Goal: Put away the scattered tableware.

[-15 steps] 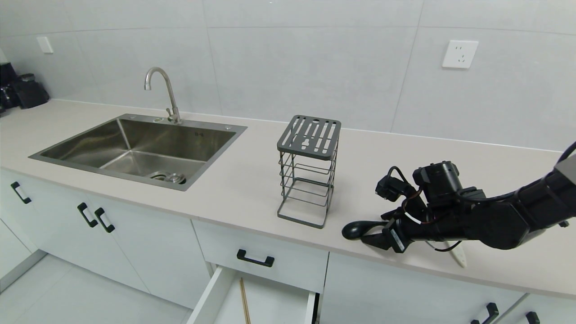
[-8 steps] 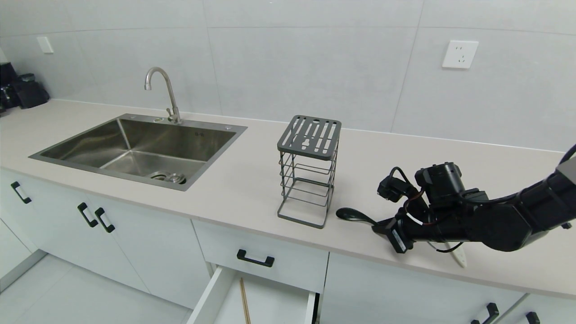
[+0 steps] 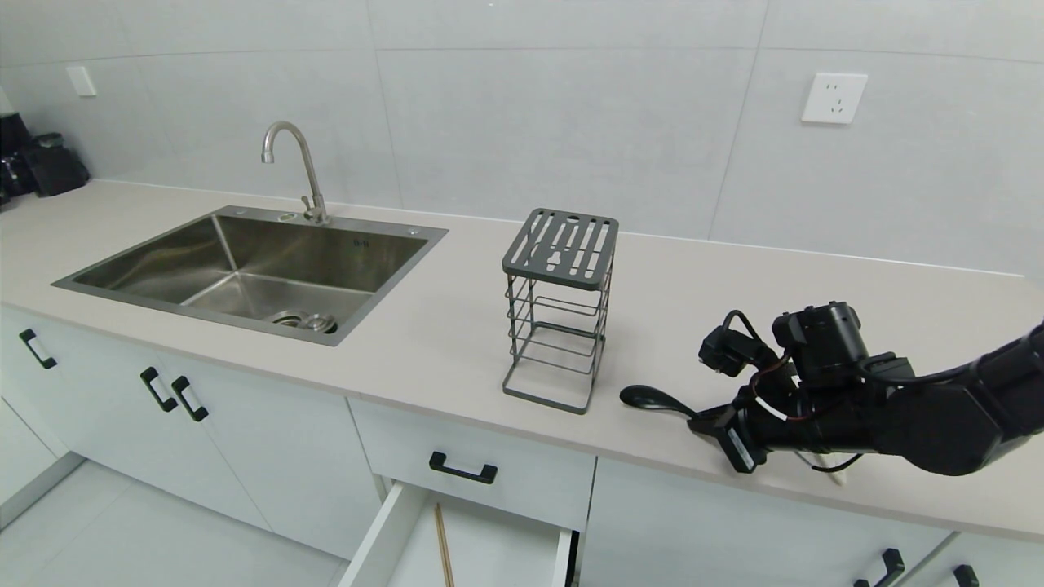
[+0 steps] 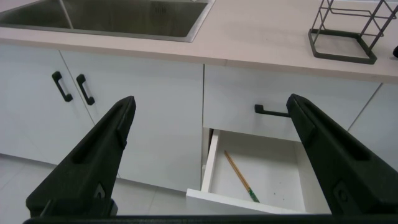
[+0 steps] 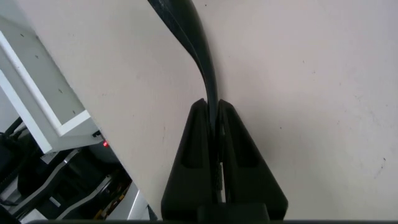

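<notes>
We hold the black spoon (image 3: 644, 398) by its handle, right gripper (image 3: 705, 421) clamped on it, low over the counter (image 3: 424, 342) at 4 o'clock from the wire rack (image 3: 559, 310). Since a second ago its bowl swung away from the front edge toward 12, then the arm drew back toward 3. Grasp seems secure; open drawer (image 3: 489, 554) likely next.

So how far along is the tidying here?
Done: the drawer stands open with one thin wooden stick inside. In hand: the right pincer is shut on the handle of the black spoon, near the front edge of the counter. Left: that spoon is not yet stowed, and a white item lies on the counter, partly hidden under the right arm. The left pincer is open and empty.
</notes>
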`<state>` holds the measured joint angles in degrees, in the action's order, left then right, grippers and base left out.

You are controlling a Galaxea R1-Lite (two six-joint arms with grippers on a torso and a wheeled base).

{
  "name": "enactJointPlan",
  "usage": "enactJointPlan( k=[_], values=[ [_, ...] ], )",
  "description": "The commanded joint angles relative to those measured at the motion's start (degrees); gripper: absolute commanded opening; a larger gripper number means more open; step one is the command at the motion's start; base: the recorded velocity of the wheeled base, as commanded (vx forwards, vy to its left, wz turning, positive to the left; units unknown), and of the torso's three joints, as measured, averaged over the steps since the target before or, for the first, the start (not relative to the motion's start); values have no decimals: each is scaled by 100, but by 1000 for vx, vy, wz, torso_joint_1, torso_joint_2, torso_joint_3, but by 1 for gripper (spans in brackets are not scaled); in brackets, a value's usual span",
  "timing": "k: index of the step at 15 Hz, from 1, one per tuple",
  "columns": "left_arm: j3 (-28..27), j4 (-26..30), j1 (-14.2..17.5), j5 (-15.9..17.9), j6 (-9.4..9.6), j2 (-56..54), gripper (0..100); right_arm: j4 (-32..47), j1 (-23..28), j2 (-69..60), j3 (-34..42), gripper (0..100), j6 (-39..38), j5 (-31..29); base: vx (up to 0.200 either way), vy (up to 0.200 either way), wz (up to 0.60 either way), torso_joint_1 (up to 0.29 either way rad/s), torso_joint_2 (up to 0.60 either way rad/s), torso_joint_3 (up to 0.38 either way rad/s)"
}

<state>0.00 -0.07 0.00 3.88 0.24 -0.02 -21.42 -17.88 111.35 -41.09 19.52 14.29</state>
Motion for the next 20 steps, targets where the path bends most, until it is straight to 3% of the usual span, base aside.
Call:
enactJointPlan(
  k=[1,6,10,17,20],
  values=[
    [0,-1,0,-1,2,2,100,-38,-31,-324,207,0,87,30,0,0,0,0,0,0],
    [0,-1,0,-1,2,2,100,-55,-479,-579,400,0,70,39,0,0,0,0,0,0],
    [0,-1,0,-1,2,2,100,-319,-1411,-896,893,0,-378,4,0,0,0,0,0,0],
    [0,-1,0,-1,2,2,100,-337,-2140,-1168,972,0,-589,-22,0,0,0,0,0,0],
    [0,-1,0,-1,2,2,100,-530,-3037,-1151,629,0,-1433,-392,0,0,0,0,0,0]
  ],
)
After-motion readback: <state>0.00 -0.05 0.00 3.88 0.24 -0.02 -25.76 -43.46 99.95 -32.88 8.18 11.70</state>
